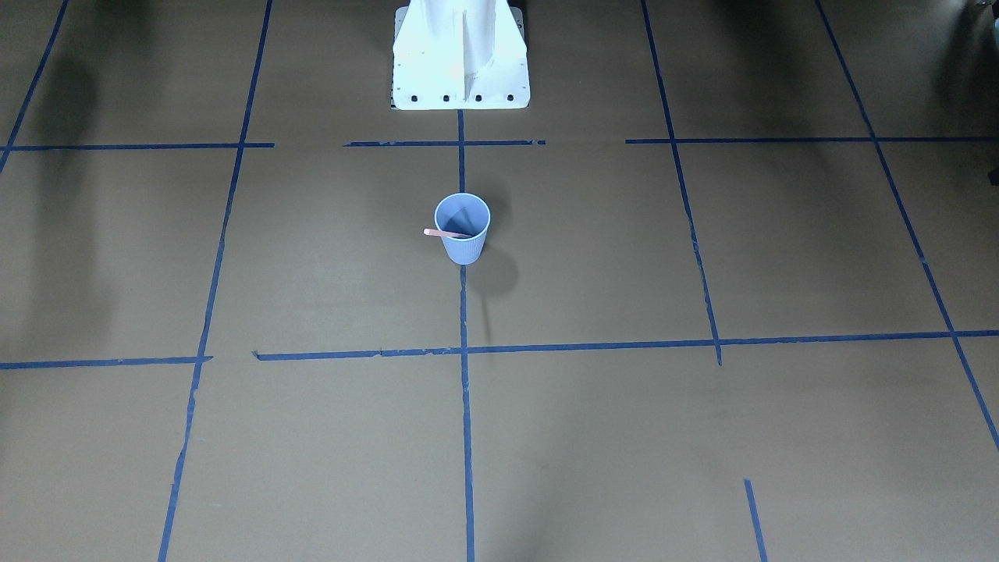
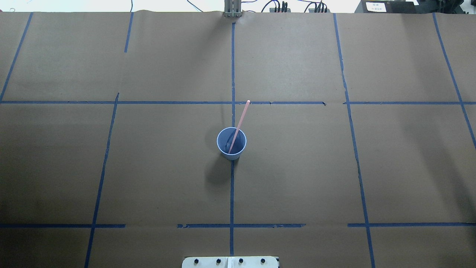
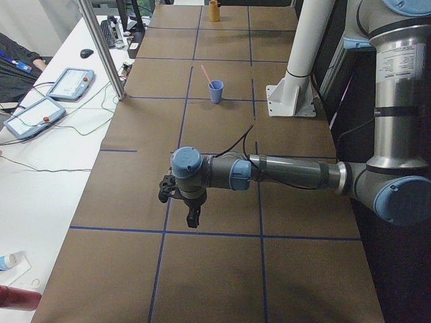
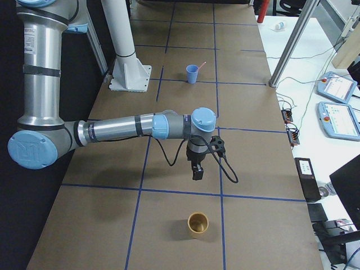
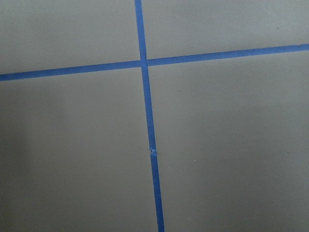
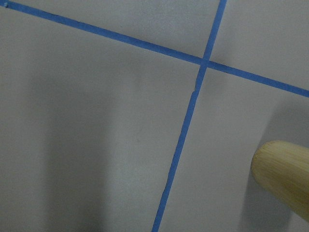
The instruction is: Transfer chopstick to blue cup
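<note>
Nearest, at the middle of the robot's edge of the table (image 2: 111, 167): white pedestal (image 1: 460, 58), bolted flat.

Out from there, left arm (image 3: 283, 173) stretched low toward the table's left end. Left gripper (image 3: 193, 221) at its tip, pointing straight down, hanging clear of the paper. Fingers caught only from the side, so cannot tell whether wide or narrow. Looks down, in its wrist view, on a crossing of blue tape (image 5: 145, 63).

Likewise on the other side: right arm (image 4: 124, 126) reaching low toward the right end, right gripper (image 4: 196, 173) pointing down above the paper. Again cannot tell how far the fingers stand apart. Hangs near a wooden cup (image 4: 198, 224), which stands upright closer to the right end edge, apart from the gripper. Shows at the corner of the right wrist view too.

Farther out, about mid-table, on the centre tape line: blue cup (image 1: 466, 246), upright, well apart from both grippers. Holds the chopstick (image 2: 242, 117): lower end down inside, shaft leaning on the rim, upper end sticking well out, tilted toward the far edge and a little toward the right end. Touched by neither gripper.

Farthest, at the middle of the far edge: metal post (image 2: 232, 8).
</note>
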